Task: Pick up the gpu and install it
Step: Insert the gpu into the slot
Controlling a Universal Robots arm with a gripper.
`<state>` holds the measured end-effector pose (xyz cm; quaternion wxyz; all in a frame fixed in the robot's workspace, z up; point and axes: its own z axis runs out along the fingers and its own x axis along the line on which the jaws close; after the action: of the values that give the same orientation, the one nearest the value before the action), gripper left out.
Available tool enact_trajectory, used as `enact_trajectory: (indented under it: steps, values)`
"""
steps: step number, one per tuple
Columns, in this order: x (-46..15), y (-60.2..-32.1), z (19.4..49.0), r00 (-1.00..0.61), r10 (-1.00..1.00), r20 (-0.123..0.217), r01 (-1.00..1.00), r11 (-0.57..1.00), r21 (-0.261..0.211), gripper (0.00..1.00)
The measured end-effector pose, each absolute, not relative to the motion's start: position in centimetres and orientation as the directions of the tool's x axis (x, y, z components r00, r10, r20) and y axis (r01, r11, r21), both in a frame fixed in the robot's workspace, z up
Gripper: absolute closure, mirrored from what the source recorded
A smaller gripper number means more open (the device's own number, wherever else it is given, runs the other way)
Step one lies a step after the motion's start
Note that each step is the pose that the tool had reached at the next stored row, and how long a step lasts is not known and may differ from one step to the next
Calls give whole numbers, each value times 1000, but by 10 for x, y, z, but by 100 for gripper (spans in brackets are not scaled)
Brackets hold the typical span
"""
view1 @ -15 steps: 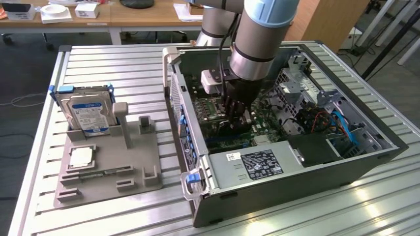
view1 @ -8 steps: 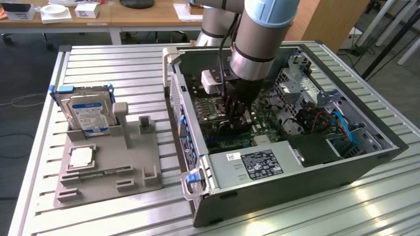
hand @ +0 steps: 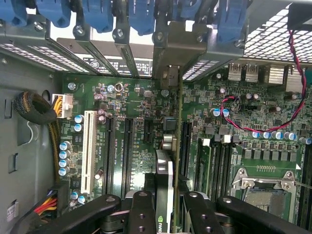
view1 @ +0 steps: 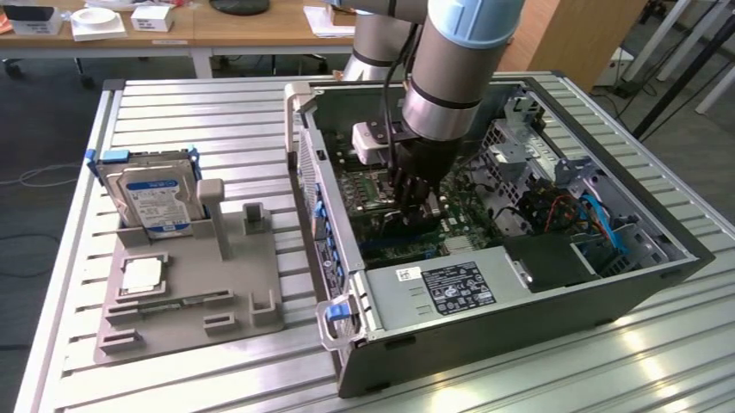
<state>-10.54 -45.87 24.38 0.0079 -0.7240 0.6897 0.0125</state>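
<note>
GPU card (hand: 168, 161) stands on edge between the gripper (hand: 165, 207) fingers in the wrist view, its thin green board running straight away from the camera toward the rear slot brackets, with its pale metal end bracket (hand: 168, 53) up against the row of blue card latches (hand: 141, 12). The black fingers (hand: 141, 209) are closed narrowly on the card from both sides. It sits over the motherboard (hand: 122, 126) in line with one of the dark expansion slots, beside the white slot (hand: 88, 148); whether it is fully seated cannot be told.

In the exterior view the arm (view1: 453, 77) reaches down into the open computer case (view1: 483, 344), the gripper (view1: 414, 194) low over the board near the case's centre. At nine o'clock from the case, on the slatted table (view1: 172, 112), a grey parts holder (view1: 195, 292) carries a hard drive (view1: 150, 189) standing upright at its far end and a CPU (view1: 140, 277) lying flat nearer the front.
</note>
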Motion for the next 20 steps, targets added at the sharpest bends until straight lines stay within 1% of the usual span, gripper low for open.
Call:
enact_trajectory:
  steps: [10, 20]
  values:
    - [-103, -459, 244, 48, -998, -29, -999, -49, 8, 73]
    - [-108, -459, 243, 49, -998, -27, -999, -49, -22, 73]
